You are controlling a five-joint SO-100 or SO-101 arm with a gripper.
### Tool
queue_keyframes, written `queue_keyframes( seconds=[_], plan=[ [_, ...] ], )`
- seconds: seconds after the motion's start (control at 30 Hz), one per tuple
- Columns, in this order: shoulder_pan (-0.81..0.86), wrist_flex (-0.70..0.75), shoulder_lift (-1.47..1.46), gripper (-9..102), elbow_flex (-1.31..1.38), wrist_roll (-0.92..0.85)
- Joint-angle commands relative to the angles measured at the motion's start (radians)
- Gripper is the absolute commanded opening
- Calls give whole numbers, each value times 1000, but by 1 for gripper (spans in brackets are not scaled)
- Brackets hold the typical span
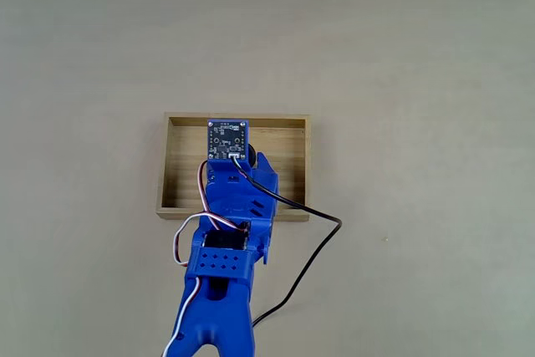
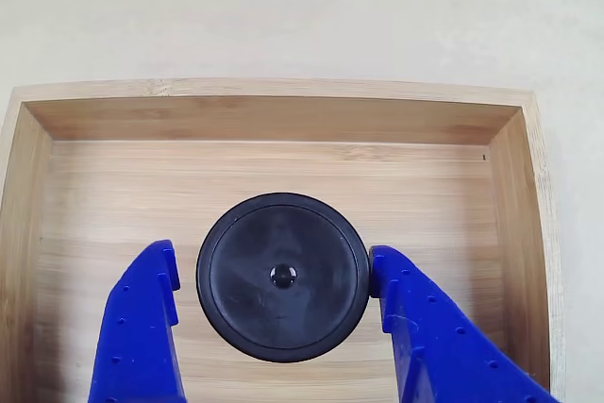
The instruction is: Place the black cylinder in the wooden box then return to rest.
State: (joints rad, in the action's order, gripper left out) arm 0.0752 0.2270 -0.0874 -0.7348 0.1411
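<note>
The black cylinder (image 2: pixel 281 277) stands upright on the grained floor of the wooden box (image 2: pixel 283 118), low centre in the other view. The jaws of the blue gripper (image 2: pixel 274 280) sit open around it, the right finger (image 2: pixel 415 318) touching, the left finger (image 2: pixel 142 313) just beside. The box rests on the pale bench (image 1: pixel 418 56).

Table (image 1: pixel 435 56): pale beige, matte, plain. Wooden box (image 1: pixel 182 171) lies flat on it near centre of the fixed view. Black cable (image 1: pixel 311 250) loops from the gripper's camera back to the arm.
</note>
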Motion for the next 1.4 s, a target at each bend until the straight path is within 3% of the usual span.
queue_keyframes(
  seconds=[0.0, 0.43, 0.7, 1.17, 1.37],
  plan=[
    [18, -38, -87, 30, 81, 9],
    [29, -34, -219, 31, 20, 86],
    [8, 58, -416, 31, -66, 23],
    [-12, 466, -1117, 28, -360, -103],
    [-8, 692, -1319, 11, -414, -181]
  ],
)
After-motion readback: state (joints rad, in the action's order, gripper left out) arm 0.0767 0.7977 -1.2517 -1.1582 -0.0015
